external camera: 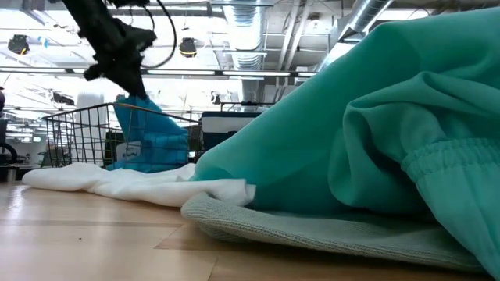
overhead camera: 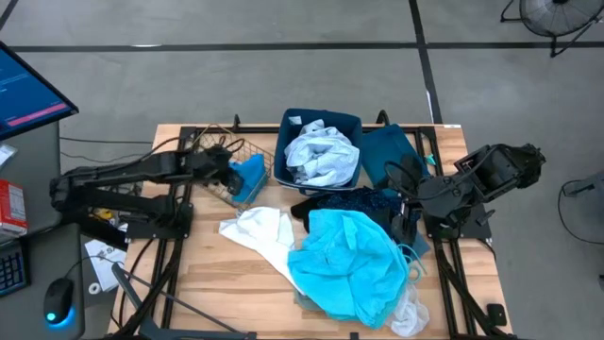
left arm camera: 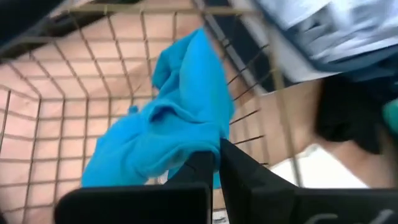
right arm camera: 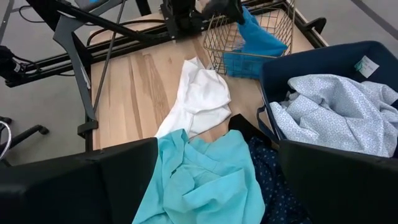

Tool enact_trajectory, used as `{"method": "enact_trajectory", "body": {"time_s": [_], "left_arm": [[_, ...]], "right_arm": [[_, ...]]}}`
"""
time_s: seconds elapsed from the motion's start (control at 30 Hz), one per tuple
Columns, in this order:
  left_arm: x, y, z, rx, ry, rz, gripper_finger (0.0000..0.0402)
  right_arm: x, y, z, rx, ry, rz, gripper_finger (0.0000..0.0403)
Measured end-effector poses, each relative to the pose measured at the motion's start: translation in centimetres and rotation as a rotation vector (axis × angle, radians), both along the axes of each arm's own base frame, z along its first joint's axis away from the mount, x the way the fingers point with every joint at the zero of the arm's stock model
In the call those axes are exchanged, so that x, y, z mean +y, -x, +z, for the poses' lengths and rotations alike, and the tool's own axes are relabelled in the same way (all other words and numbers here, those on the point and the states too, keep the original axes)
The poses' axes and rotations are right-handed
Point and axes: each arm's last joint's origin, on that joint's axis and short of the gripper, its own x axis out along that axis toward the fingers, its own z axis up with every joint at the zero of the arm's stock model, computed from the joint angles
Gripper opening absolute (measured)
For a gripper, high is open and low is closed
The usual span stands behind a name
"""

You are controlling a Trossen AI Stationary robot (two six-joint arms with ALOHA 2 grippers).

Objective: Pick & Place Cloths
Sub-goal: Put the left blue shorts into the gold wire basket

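Observation:
My left gripper is over the brown wire basket at the table's far left and is shut on a bright blue cloth. A turquoise cloth lies heaped at the table's near middle, on top of a grey-green one. A white cloth lies flat on the table to its left. Behind it lies a navy dotted cloth. A pale white-blue cloth fills the dark blue bin. My right gripper hovers open at the heap's right side. My left gripper pinches the bright blue cloth by a bunched upper part between its two shut fingers, coming from above. The cloth hangs slack below the fingers. Its lower part rests inside the wire basket.
A dark teal cloth lies right of the bin. Black arm frames and cables run along both table sides. Bare wood shows at the near left. A monitor and a mouse sit off the table's left.

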Motion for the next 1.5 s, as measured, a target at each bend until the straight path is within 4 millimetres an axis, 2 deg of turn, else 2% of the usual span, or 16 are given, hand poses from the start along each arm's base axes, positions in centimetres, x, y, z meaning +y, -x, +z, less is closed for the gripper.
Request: {"method": "enact_trajectory", "body": {"time_s": [0.33, 0.53, 0.73, 0.9, 1.0, 1.1, 1.3, 1.5], "left_arm": [[3.6, -1.3, -4.0, 0.2, 0.191, 0.184, 0.0], [4.1, -1.6, -4.9, 0.265, 0.208, 0.106, 0.0014], [3.8, -1.7, -4.8, 0.296, 0.212, -0.073, 0.0079], [3.7, -1.5, -4.5, 0.305, 0.184, -0.129, 0.0161], [3.7, -1.3, -4.1, 0.284, 0.164, -0.071, 0.0206], [3.7, -1.0, -3.8, 0.282, 0.132, -0.03, 0.0234], [3.3, -0.2, -2.5, 0.224, 0.112, -0.036, 0.0237], [1.3, 0.5, 2.2, 0.032, 0.018, -0.188, 0.021]], "right_arm": [[0.0, 0.0, 0.0, 0.0, -0.005, -0.003, 0.0327], [0.0, 0.0, 0.0, 0.0, -0.005, -0.002, 0.0327], [0.0, 0.0, 0.0, 0.001, -0.007, 0.0, 0.0327], [0.0, 0.0, 0.0, 0.001, -0.007, 0.0, 0.0327], [0.0, 0.0, 0.0, 0.002, -0.006, 0.0, 0.0327], [0.0, 0.1, -0.1, 0.011, -0.011, 0.009, 0.0327], [0.0, 0.1, -0.1, 0.024, -0.011, 0.017, 0.0327], [0.0, 0.1, -0.1, 0.028, 0.021, 0.04, 0.0327]]}}
